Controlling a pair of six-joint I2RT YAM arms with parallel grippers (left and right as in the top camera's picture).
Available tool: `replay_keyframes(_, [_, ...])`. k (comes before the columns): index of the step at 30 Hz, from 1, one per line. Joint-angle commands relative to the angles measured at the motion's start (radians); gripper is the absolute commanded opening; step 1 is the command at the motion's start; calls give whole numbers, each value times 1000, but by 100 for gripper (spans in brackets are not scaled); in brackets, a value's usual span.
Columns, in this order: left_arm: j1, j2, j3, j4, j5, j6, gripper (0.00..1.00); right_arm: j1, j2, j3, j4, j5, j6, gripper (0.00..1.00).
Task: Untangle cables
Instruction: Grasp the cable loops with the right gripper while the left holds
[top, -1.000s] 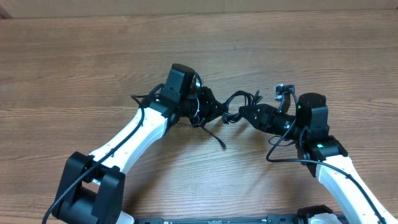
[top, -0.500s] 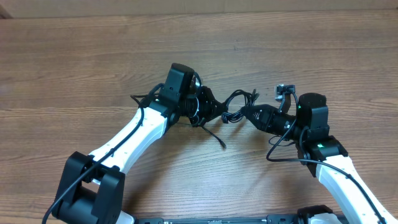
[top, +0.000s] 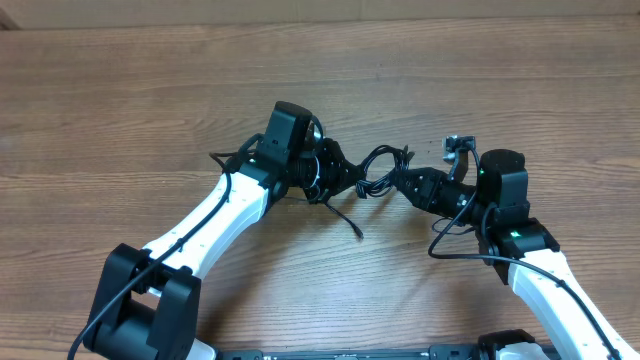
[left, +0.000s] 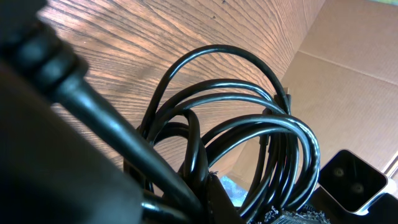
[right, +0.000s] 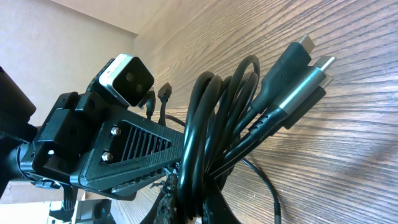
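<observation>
A bundle of thin black cables (top: 378, 170) hangs between my two grippers at the table's middle. My left gripper (top: 345, 178) is shut on its left side; the left wrist view shows the glossy loops (left: 249, 143) packed against the jaws. My right gripper (top: 400, 183) is shut on the right side. In the right wrist view the loops (right: 208, 143) pass between the fingers, and two plug connectors (right: 305, 68) stick out at upper right. One loose cable end (top: 350, 222) trails onto the table below the left gripper.
The wood-grain table (top: 120, 110) lies all around. The left arm's camera block (right: 127, 78) sits close to the bundle in the right wrist view. A cardboard wall (left: 348, 87) stands beyond the table.
The right gripper has closed from partly open to shut on the bundle, without moving from its place. The left arm has hardly moved.
</observation>
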Motion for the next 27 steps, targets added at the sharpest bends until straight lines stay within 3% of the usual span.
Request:
replay_keyframes(1, [-7,1,27,9,31,18,4,5,1,22,1,-6,7,4])
replay_keyframes(27, [0,1,27,10,50,21,4,5,1,19,-2,2,3,4])
